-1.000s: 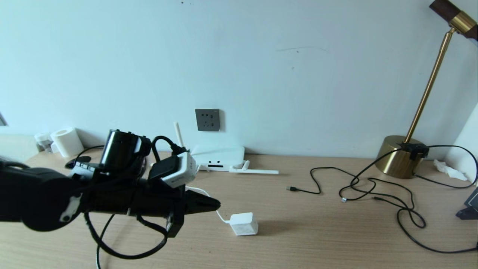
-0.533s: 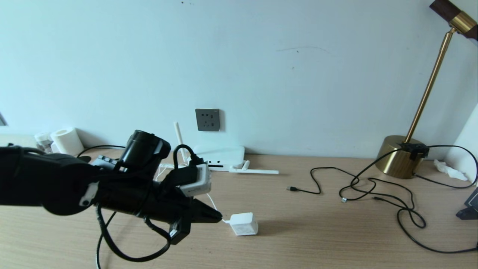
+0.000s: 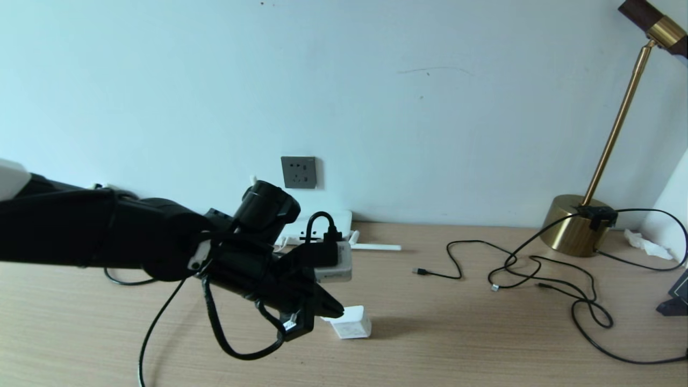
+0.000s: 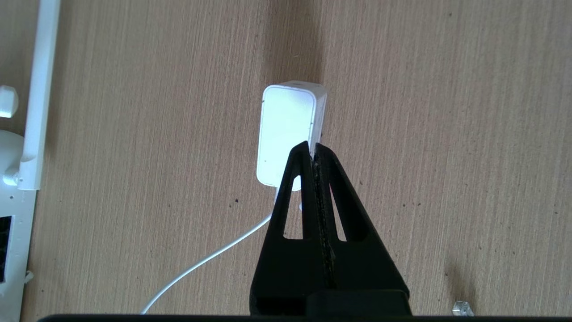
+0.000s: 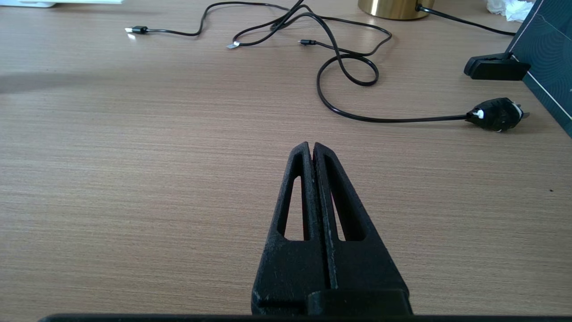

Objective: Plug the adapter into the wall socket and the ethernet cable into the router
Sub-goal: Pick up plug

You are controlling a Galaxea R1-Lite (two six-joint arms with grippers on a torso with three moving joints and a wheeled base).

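Note:
The white cube adapter (image 3: 352,322) (image 4: 288,129) lies on the wooden table with its thin white cord (image 4: 210,259) trailing away. My left gripper (image 3: 338,310) (image 4: 312,146) is shut and empty, its tips just over the adapter's near edge. The dark grey wall socket (image 3: 298,172) sits on the wall behind. Below it lies the white router (image 3: 338,219) (image 4: 9,232), partly hidden by my arm. A small clear plug tip (image 4: 460,307) lies beside the gripper; I cannot tell if it belongs to the ethernet cable. My right gripper (image 5: 311,145) is shut over bare table, outside the head view.
A router antenna (image 3: 376,247) (image 4: 40,89) lies flat on the table. Thin black cables (image 3: 537,269) (image 5: 348,67) sprawl at the right near a brass lamp base (image 3: 578,226). A black plug (image 5: 496,114) and a dark box (image 5: 549,67) sit far right.
My left arm has swung right and forward, bringing its shut tips from short of the adapter to right over it. The arm now hides the paper roll.

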